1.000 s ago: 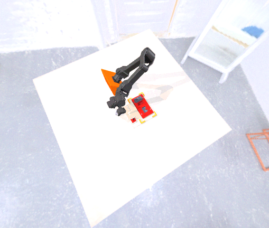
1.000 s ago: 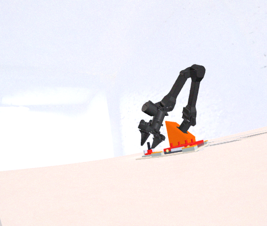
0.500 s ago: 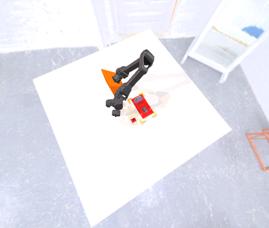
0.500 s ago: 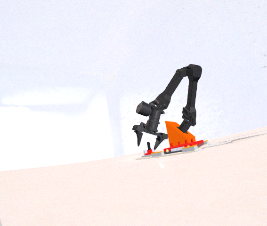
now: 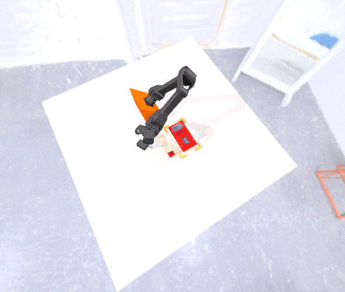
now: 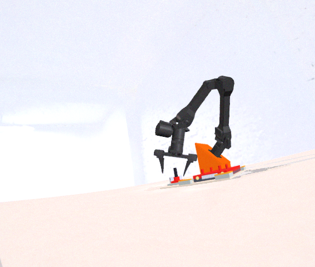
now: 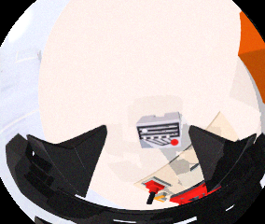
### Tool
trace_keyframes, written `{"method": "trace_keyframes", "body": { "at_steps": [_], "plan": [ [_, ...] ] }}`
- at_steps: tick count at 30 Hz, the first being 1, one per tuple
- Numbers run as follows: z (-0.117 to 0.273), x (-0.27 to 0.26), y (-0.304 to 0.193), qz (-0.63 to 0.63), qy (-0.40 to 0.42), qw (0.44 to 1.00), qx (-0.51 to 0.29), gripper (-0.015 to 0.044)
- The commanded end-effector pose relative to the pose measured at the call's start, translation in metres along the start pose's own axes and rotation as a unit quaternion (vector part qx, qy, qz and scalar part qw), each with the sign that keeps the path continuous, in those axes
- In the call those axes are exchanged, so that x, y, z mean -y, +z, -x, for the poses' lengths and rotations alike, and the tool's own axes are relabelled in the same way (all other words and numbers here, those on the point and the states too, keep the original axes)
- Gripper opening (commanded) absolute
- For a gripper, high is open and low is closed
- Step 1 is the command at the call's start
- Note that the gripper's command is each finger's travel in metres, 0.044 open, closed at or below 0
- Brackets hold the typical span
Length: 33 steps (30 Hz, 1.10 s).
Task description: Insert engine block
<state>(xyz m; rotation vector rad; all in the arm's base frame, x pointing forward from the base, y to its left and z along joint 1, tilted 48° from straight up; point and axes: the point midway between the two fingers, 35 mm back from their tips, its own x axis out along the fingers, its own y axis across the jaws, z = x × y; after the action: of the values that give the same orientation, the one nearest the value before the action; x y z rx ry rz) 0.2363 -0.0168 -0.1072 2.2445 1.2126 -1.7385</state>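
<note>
Pale bench (image 5: 178, 201) (image 6: 157, 224) (image 7: 146, 56) carried the red car body (image 5: 187, 145) (image 6: 209, 174) (image 7: 188, 193); beside it, outside its opening, lay the grey engine block (image 7: 160, 131). Above the block, the hand (image 5: 142, 137) (image 6: 173, 174) (image 7: 150, 130) stood wide open, holding nothing.

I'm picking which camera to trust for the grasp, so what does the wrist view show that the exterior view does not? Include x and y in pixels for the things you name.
Only wrist: the engine block's (image 7: 159, 132) patterned face with its red dot, lying between the open fingers of the end effector (image 7: 150, 130) (image 6: 173, 174) as seen from there.

Only exterior: the arm's upper links and elbow (image 6: 225, 83).

Both: the red car body (image 7: 188, 194) (image 6: 209, 173), the black peg on its red base (image 7: 154, 187) (image 6: 175, 179), and the orange wedge (image 7: 258, 70) (image 6: 206, 158).
</note>
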Motion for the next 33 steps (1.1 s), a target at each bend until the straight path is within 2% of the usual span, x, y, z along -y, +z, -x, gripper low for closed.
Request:
{"method": "trace_keyframes", "body": {
  "at_steps": [1, 17, 33],
  "plan": [
    [0.002, -0.003, -0.002, -0.054, -0.013, 0.998, 0.0, 0.044],
    [0.009, -0.005, -0.005, -0.31, -0.071, 0.948, 0.026, 0.044],
    [0.02, -0.007, -0.009, -0.544, -0.117, 0.828, 0.072, 0.044]
  ]
}}
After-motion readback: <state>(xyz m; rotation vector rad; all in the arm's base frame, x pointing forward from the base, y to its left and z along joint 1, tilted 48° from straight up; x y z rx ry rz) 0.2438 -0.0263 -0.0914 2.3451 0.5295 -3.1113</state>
